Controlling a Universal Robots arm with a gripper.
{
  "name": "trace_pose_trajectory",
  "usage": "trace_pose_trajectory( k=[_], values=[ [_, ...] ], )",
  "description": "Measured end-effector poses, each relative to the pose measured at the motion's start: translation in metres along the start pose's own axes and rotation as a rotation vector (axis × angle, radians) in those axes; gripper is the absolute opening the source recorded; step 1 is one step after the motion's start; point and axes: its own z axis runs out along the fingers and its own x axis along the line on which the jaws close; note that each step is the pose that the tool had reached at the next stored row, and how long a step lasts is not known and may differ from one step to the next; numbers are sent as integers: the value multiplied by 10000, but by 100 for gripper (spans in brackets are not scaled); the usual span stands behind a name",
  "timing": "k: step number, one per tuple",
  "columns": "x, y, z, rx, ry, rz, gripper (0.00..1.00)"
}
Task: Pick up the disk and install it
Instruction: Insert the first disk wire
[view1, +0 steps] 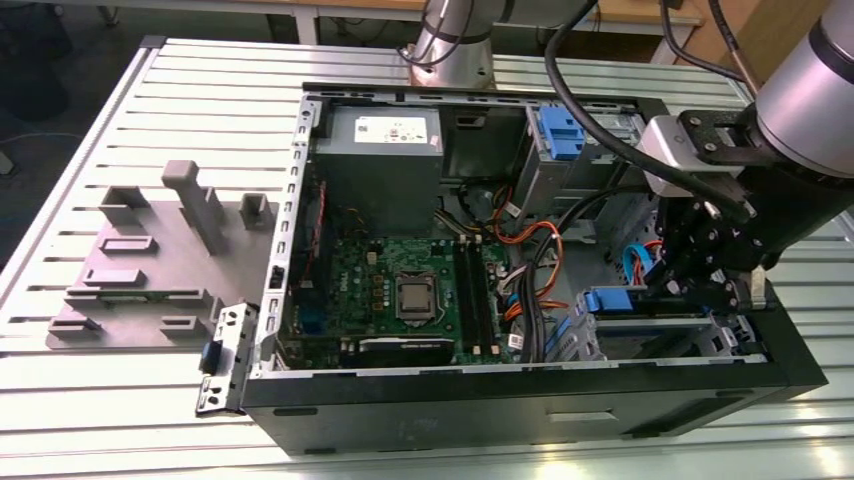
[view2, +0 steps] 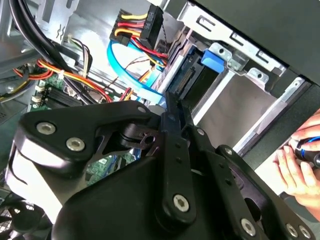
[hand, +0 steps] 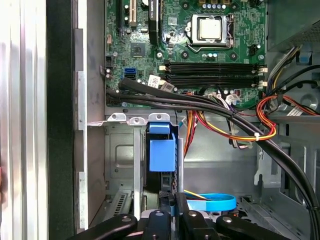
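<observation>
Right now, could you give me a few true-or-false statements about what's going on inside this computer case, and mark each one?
1. The disk stands on edge in the drive bay, blue rail showing. True.
2. The gripper hangs over the grey fixture outside the case. False: it is down inside the case, at the drive bay on the exterior view's right.
3. The gripper's fingers are closed on the disk's edge. True, as both wrist views show it.
4. The processor socket is covered by a fan. False: it lies bare on the motherboard.
5. A person's hand shows beside the case in the second wrist view. True.
</observation>
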Motion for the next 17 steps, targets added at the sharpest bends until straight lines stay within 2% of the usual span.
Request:
trace_pose_trajectory(
  k=[5, 15, 17],
  values=[
    [5, 1, 37, 0, 7, 0, 16],
    [4, 1, 47, 0, -5, 0, 18],
    [5, 1, 46, 0, -5, 0, 30]
  ],
)
